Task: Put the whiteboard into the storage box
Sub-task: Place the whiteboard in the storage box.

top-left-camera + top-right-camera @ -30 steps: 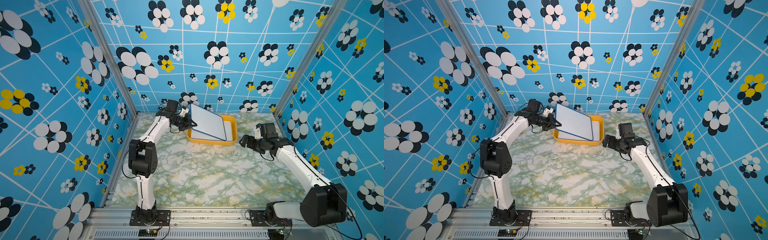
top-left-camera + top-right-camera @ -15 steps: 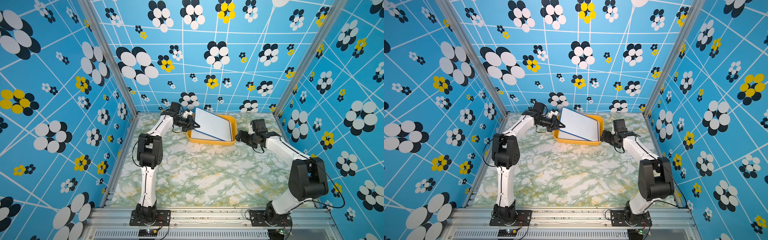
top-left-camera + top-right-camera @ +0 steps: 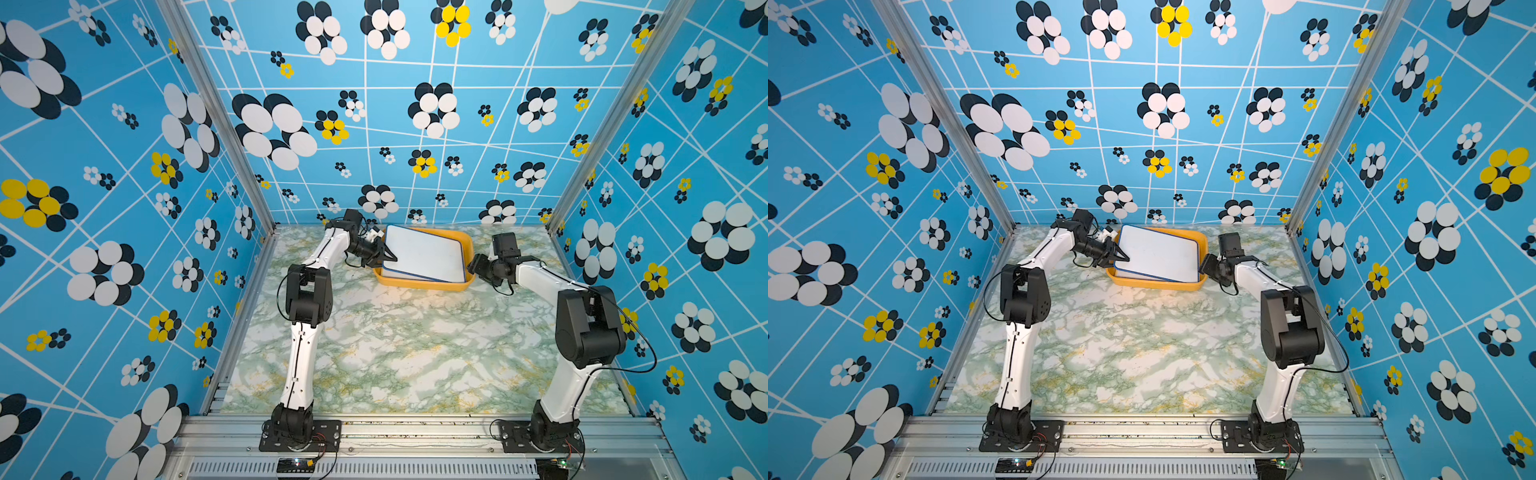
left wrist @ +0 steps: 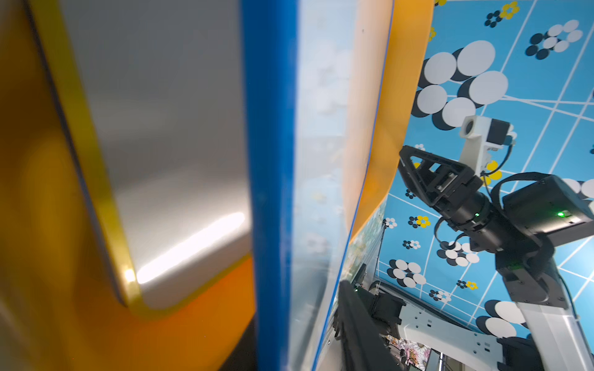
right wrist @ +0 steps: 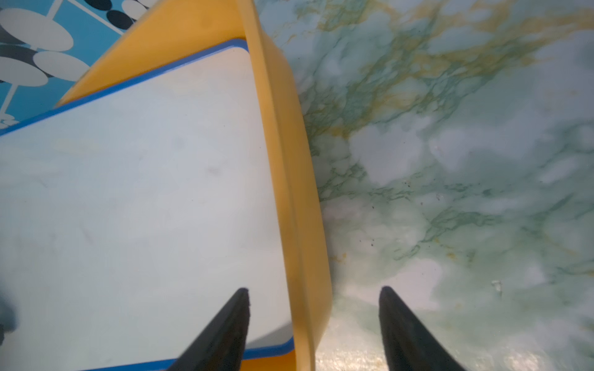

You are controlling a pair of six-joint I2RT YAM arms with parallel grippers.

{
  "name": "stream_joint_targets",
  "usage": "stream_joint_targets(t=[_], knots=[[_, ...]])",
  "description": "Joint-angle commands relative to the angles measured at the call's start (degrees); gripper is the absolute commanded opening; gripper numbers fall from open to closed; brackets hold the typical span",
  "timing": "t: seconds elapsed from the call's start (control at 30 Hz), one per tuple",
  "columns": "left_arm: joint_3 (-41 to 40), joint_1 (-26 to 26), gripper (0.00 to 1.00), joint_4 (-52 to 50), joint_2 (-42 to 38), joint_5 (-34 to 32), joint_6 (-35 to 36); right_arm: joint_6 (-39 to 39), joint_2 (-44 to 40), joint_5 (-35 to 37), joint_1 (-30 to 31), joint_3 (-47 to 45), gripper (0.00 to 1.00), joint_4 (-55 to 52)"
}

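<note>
Whiteboard (image 3: 424,253) is lowered further into storage box (image 3: 419,286), still tilted; R end effector (image 5: 313,289) brought astride 3 o'clk wall, jaws apart; L end effector (image 3: 387,257) grip unclear. Release prob. next.

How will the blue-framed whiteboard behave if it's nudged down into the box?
Likely stiff: the whiteboard shows no bow while tilted over the storage box. Probably slippery: its glossy face shows reflections in the left wrist view, so it may slide against the yellow-framed board beneath.
</note>
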Motion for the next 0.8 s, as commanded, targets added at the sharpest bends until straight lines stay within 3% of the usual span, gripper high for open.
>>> stream_joint_targets(t=[0.0, 0.23, 0.27, 0.43, 0.57, 0.77], knots=[[3.94, 0.42, 0.39, -5.99, 0.8, -2.14, 2.79, 0.5, 1.76, 1.7, 0.08, 2.3, 0.56, 0.69], [4.92, 0.44, 0.42, -5.73, 1.46, -2.3, 2.11, -0.61, 4.63, 2.78, 1.48, 4.28, 0.44, -0.29], [4.97, 0.44, 0.48, -5.69, 1.51, -2.47, 2.14, -0.87, 5.1, 2.89, 1.68, 4.58, 0.41, -0.38], [2.72, 0.32, 0.61, -8.21, -0.27, -7.42, 3.53, -3.78, 6.9, 5.32, 3.28, 6.43, 0.34, -3.28], [-3.1, 0.54, 0.62, -5.79, -4.73, -10.61, 3.18, -5.21, 6.91, 7.48, 3.73, 6.1, 0.27, -4.51], [-4.06, 0.75, 0.63, -7.31, -9.23, -16.8, 2.52, -8.33, 6.69, 8.34, 3.98, 5.53, 0.15, -5.49]])
